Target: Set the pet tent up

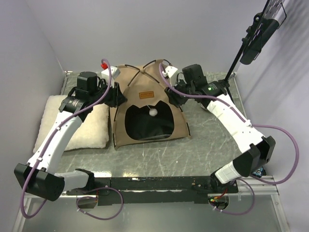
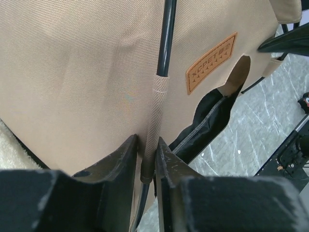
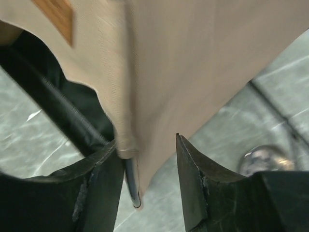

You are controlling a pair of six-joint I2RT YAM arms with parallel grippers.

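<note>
While the tent (image 1: pixel 145 82) stands on the table (image 1: pixel 207 145) with the pillow (image 1: pixel 91 130) at its left side, I have an arm at each of its flanks. My left gripper (image 2: pixel 147 145) is pinched on the left pole (image 2: pixel 166 38), whose length runs straight away from my fingers toward the tent's top. My right gripper (image 3: pixel 146 142) has its jaws apart around the tent's right edge. The right pole (image 3: pixel 133 186) leans on one finger, clear of the other.
</note>
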